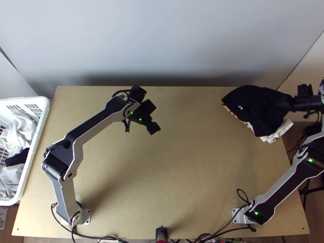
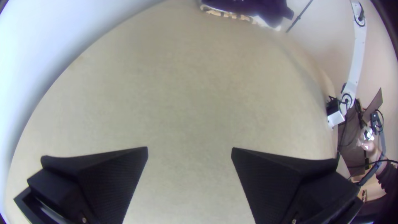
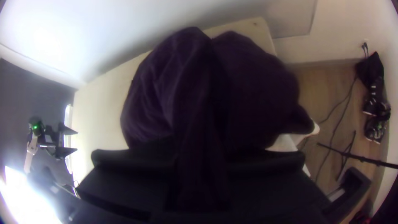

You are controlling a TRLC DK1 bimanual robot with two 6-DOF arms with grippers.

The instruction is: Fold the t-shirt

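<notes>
In the top view my left gripper (image 1: 154,117) is over the back left-centre of the table, away from any cloth. The left wrist view shows that gripper (image 2: 190,149) with its fingers wide apart and bare wood between them. At the back right corner, my right gripper (image 1: 295,103) is shut on the right part of a dark t-shirt (image 1: 259,107). The shirt lies bunched over a pile of lighter cloths (image 1: 279,131). Seen from the right wrist, the gripper (image 3: 201,159) pinches a raised ridge of the dark shirt (image 3: 253,91), hiding the held part.
A white basket (image 1: 34,150) with white, grey and dark cloths stands at the left table edge. Cables run along the near edge, beside a small black device (image 1: 161,233). A wall rises behind the table. Past the right edge are a stand and cables on the floor.
</notes>
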